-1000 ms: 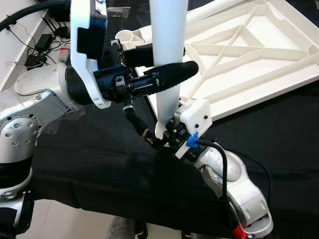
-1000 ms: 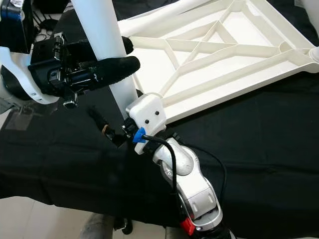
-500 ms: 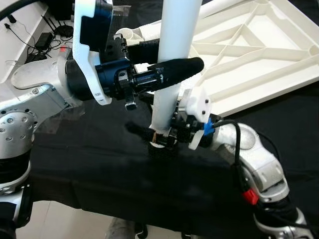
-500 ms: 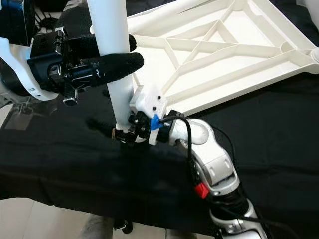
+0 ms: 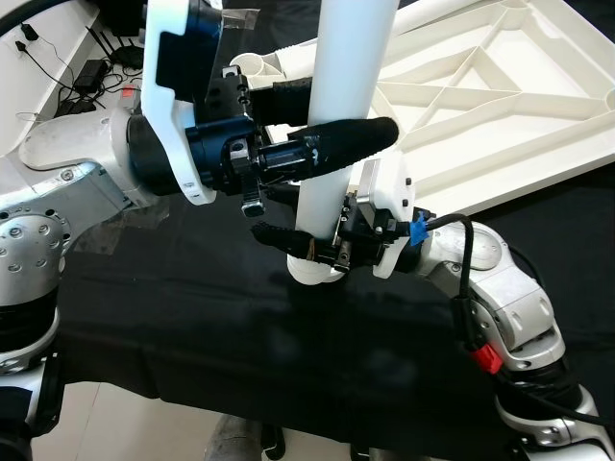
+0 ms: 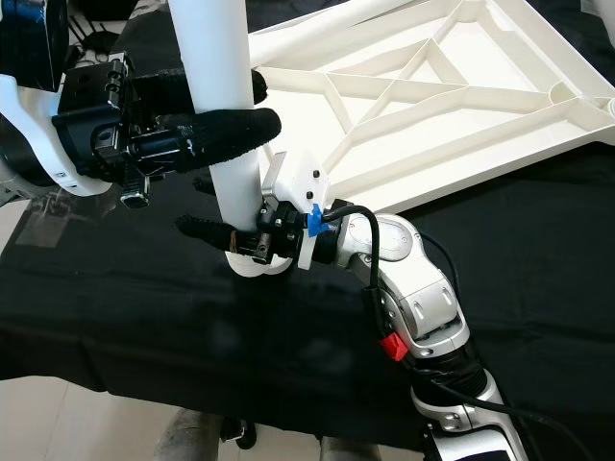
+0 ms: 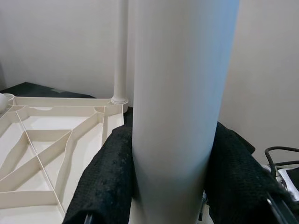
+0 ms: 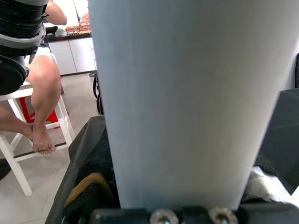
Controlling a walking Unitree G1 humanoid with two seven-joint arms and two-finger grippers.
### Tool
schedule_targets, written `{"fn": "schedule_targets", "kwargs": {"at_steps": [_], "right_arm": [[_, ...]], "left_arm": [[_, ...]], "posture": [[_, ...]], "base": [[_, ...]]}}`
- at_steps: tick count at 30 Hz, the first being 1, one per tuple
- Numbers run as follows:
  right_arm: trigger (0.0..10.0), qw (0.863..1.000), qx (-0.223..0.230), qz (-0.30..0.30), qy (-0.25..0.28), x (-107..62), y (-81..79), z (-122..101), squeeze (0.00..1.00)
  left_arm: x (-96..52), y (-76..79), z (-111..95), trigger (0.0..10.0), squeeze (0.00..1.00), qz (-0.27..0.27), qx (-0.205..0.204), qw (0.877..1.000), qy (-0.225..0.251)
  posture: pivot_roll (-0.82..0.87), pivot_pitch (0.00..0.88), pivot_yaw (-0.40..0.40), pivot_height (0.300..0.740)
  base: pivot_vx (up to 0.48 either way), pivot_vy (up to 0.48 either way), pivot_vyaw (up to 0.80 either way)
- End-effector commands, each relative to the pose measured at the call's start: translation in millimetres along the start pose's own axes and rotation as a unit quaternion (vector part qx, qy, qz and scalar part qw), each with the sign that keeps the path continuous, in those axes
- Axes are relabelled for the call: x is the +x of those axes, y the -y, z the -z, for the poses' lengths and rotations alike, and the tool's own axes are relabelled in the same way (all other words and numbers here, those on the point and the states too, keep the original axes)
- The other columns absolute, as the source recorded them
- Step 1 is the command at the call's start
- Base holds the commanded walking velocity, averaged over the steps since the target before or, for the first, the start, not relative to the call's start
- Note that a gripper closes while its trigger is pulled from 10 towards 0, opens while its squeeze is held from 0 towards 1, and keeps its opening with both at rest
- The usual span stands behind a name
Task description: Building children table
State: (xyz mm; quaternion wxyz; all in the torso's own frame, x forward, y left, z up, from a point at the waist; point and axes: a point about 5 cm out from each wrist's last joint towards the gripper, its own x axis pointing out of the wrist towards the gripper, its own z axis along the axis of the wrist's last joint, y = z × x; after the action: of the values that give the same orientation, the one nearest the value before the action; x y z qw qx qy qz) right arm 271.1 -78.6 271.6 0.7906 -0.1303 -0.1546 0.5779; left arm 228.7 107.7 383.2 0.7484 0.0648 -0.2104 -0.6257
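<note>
White table leg (image 5: 341, 115) held upright at centre frame, foot above black-covered tabletop (image 5: 192, 327). Left pincer (image 5: 336, 144) clenched round leg mid-height; right pincer (image 5: 298, 240) clamps it just above the foot. Upturned white table frame (image 5: 500, 86) lies upper right, w/ person's bare leg (image 8: 42, 93) in right wrist view

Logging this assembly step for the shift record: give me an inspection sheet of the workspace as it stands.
Surface: black cloth covers the table.
Job's things: white table leg held upright, foot clear of the cloth; ribbed white tabletop lies underside up behind it.
Clutter: nothing seen.
Grippers: left pincer shut on the leg mid-height; right pincer shut on the leg near its foot.
Cables: black cable with blue clip along the right wrist; loose wires on the floor.
Surroundings: seated person's bare legs on a white stool.
</note>
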Motion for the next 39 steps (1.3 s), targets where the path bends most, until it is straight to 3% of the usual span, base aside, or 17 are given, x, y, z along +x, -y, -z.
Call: {"fn": "schedule_targets", "kwargs": {"at_steps": [1, 4, 5, 7, 8, 13, 18, 22, 24, 28, 29, 30, 31, 32, 37, 38, 39], "right_arm": [[0.0, 1.0, -0.005, -0.009, 0.0, 2.1, -3.0, 1.5, 0.0], [0.0, 1.0, -0.006, 0.0, -0.007, 1.7, -2.4, 5.8, 0.0], [0.0, 1.0, -0.004, 0.014, -0.008, 2.6, -0.9, 7.7, 0.0], [0.0, 1.0, -0.004, 0.014, -0.008, 2.6, -0.9, 7.7, 0.0], [0.0, 0.999, 0.001, 0.038, -0.005, 4.6, 1.8, 10.3, 0.0], [0.0, 0.996, 0.01, 0.093, 0.004, 5.6, 12.5, 13.4, 0.0], [0.0, 0.994, 0.009, 0.111, -0.002, 2.4, 15.5, 17.4, 0.0], [0.0, 0.985, 0.011, 0.173, -0.014, -7.2, 29.6, 27.5, 0.0], [0.0, 0.985, 0.011, 0.173, -0.014, -7.2, 29.6, 27.5, 0.0], [0.0, 0.965, 0.025, 0.26, -0.009, -22.2, 52.8, 34.3, 0.0], [0.0, 0.952, 0.034, 0.306, 0.001, -29.8, 63.4, 35.5, 0.0], [0.0, 0.952, 0.034, 0.306, 0.001, -29.8, 63.4, 35.5, 0.0], [0.0, 0.94, 0.035, 0.339, 0.008, -34.6, 69.4, 36.1, 0.0], [0.0, 0.93, 0.026, 0.367, 0.012, -38.1, 72.2, 36.1, 0.0], [0.7, 0.918, -0.013, 0.397, -0.002, -42.9, 73.0, 36.3, 0.0], [3.8, 0.913, -0.03, 0.406, -0.017, -45.1, 72.5, 39.2, 0.0], [3.8, 0.913, -0.03, 0.406, -0.017, -45.1, 72.5, 39.2, 0.0]], "left_arm": [[0.7, 3.5, -3.1, 0.0, 0.0, 0.015, 0.004, 1.0, 0.004], [0.6, 3.0, -1.5, 0.0, 0.0, 0.005, 0.008, 1.0, 0.012], [1.6, -2.7, -2.4, 8.3, 0.62, -0.022, 0.002, 0.999, 0.03], [1.6, -2.7, -2.4, 8.3, 0.62, -0.022, 0.002, 0.999, 0.03], [1.7, -13.6, -6.9, 10.0, 1.0, -0.061, -0.017, 0.996, 0.07], [-35.4, -51.7, -60.3, 10.0, 1.0, -0.152, -0.04, 0.961, 0.226], [-63.7, -51.5, -66.5, 10.0, 1.0, -0.172, -0.043, 0.948, 0.263], [-119.2, -42.3, -61.7, 10.0, 1.0, -0.267, -0.027, 0.917, 0.296], [-119.2, -42.3, -61.7, 10.0, 1.0, -0.267, -0.027, 0.917, 0.296], [-140.4, -43.4, -11.7, 10.0, 1.0, -0.401, -0.055, 0.884, 0.233], [-145.6, -40.7, 37.4, 10.0, 1.0, -0.478, -0.101, 0.856, 0.167], [-145.6, -40.7, 37.4, 10.0, 1.0, -0.478, -0.101, 0.856, 0.167], [-142.9, -25.9, 97.9, 10.0, 1.0, -0.527, -0.153, 0.833, 0.071], [-135.9, -4.9, 146.4, 10.0, 0.11, -0.548, -0.204, 0.811, 0.005], [-113.4, 35.1, 197.5, 10.0, 0.0, -0.524, -0.269, 0.805, -0.073], [-102.8, 51.9, 208.1, 10.0, 0.0, -0.491, -0.273, 0.821, -0.105], [-102.8, 51.9, 208.1, 10.0, 0.0, -0.491, -0.273, 0.821, -0.105]], "posture": [[0.04, 0.341, 0.071, 0.74], [0.03, 0.302, 0.062, 0.74], [0.02, 0.287, 0.055, 0.74], [0.02, 0.287, 0.055, 0.74], [0.02, 0.261, 0.048, 0.74], [0.01, 0.207, 0.04, 0.74], [0.01, 0.182, 0.034, 0.74], [0.01, 0.127, 0.017, 0.74], [0.01, 0.127, 0.017, 0.74], [0.04, 0.05, -0.009, 0.74], [0.05, 0.02, -0.01, 0.74], [0.05, 0.02, -0.01, 0.74], [0.04, 0.0, -0.011, 0.74], [0.03, 0.0, -0.011, 0.74], [0.02, 0.0, -0.005, 0.74], [0.01, 0.0, 0.003, 0.74], [0.01, 0.0, 0.003, 0.74]], "base": [[0.0, 0.0, 0.0], [0.0, 0.0, 0.0], [0.0, 0.0, 0.0], [0.0, 0.0, 0.0], [0.0, 0.0, 0.0], [0.0, 0.0, 0.0], [0.0, 0.0, 0.0], [0.0, 0.0, 0.0], [0.0, 0.0, 0.0], [0.0, 0.0, 0.0], [0.0, 0.0, 0.0], [0.0, 0.0, 0.0], [0.0, 0.0, 0.0], [0.0, 0.0, 0.0], [0.0, 0.0, 0.0], [0.0, 0.0, 0.0], [0.0, 0.0, 0.0]]}}
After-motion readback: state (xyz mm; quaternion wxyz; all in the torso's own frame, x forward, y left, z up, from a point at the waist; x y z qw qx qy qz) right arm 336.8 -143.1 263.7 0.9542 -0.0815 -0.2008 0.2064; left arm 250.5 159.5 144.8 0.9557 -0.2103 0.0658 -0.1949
